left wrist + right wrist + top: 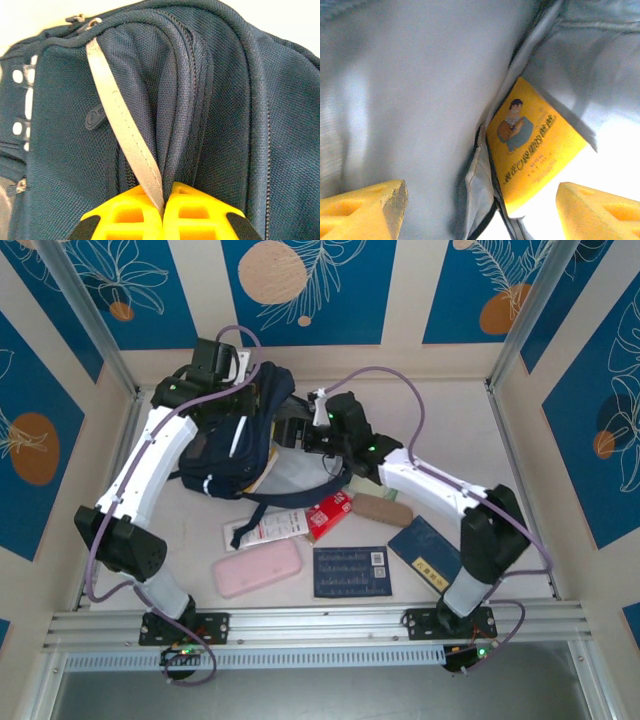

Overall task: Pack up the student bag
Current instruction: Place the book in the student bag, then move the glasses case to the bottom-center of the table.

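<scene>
While the student bag (235, 435) lies in the upper left-centre of the top view, we judge the step in hand to be the loading of one item. A yellow book (530, 145) sits inside against the grey lining (410, 100). The right gripper (480, 197) stands at the bag's mouth with its fingers spread wide, touching nothing that we can see. The left gripper (163, 212) is clamped tight on a white stripe (120, 130) and the fold of navy fabric beside it. As we read it, the bag's long axis runs from upper right to lower left of the top view, with its opening facing right (toward the right arm). The next move calls for drawing the right arm out without snagging the lining. Then we would choose among the things in the lower middle: a pink pencil case (257, 569), a white packet (268, 528), a red box (330, 515) and a brown case (382, 509).
</scene>
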